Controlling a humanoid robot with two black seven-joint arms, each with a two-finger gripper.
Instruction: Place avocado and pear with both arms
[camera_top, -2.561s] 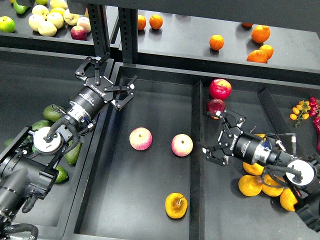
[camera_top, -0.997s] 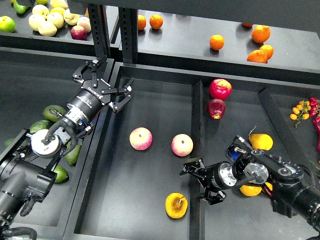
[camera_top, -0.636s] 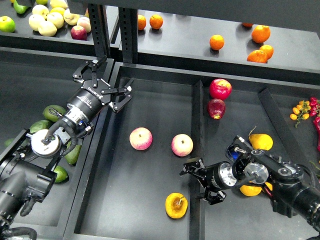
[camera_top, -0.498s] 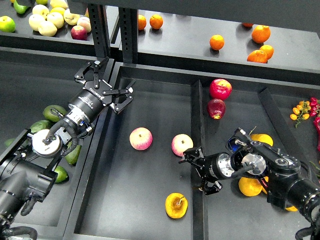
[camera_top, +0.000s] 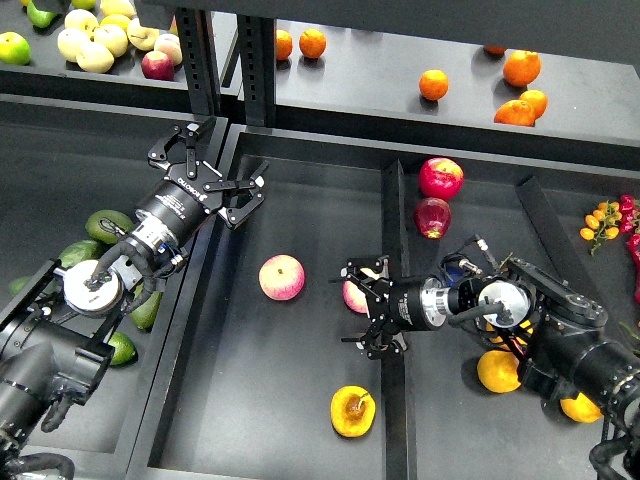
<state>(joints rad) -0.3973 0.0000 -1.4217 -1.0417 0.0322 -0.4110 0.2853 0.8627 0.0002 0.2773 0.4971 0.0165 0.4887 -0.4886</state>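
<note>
Nearest to us in the middle tray (camera_top: 250, 440), the pear (camera_top: 352, 410) sits alone near the front edge, brownish dimple facing up. Our right pincer (camera_top: 362, 312) hangs just beyond it and a touch to the right, fingers spread wide around nothing, right up against a pink-yellow apple (camera_top: 352, 296) that it half hides. So the pear lies toward us from that pincer, and the right arm is clearly the closer one. It's roundish, so no long axis to fuss over.

Over on the left, the avocados are bunched in the side bin next to our left forearm: we count about four, one clear at (camera_top: 107, 224), the others partly tucked behind the arm, so that count is shaky. Our left pincer (camera_top: 212, 178) sits well beyond them, up by the tray's far-left corner, open and empty. The avocados lie back toward us from it.

Counts: one pear in the middle tray and several more like it in the right tray, two pink-yellow apples in the middle tray with the second at (camera_top: 281, 277), two red apples in the right tray (camera_top: 440, 177), and several orange fruits on the far shelf.
</note>
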